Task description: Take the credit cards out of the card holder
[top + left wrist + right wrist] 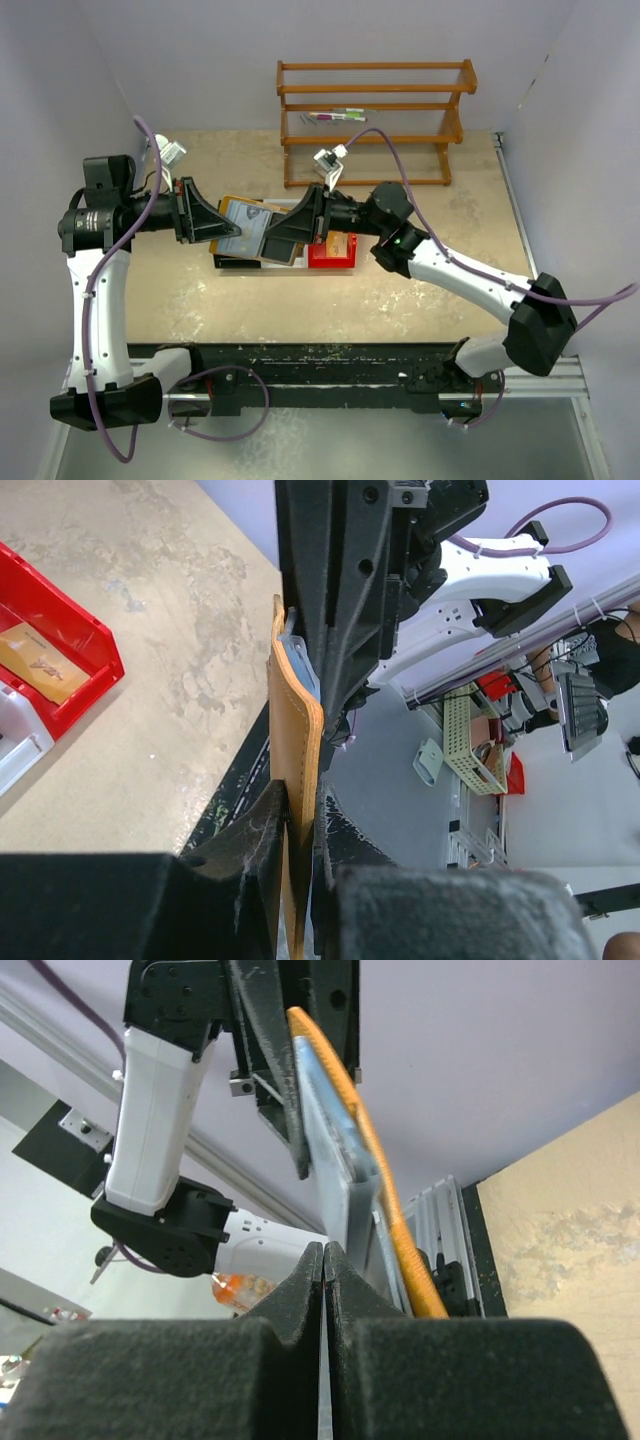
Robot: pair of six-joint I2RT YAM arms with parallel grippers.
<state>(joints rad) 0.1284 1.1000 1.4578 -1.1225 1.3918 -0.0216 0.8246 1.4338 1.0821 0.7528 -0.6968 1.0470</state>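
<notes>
extraction is under way: left gripper point(298, 810) clamps the small tan-orange leather folding card holder point(295, 710) aloft; beyond, right gripper point(325, 1252) is shut and empty beside the holder's pale grey inner part. next move: open the right gripper, then close it again to grasp a card.

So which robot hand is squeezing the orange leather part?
The left gripper: it clamps the tan cover of the card holder; the right gripper is shut and empty.

Matt leather-like card holder point(295, 740); glossy red plastic bin point(90, 680).
</notes>
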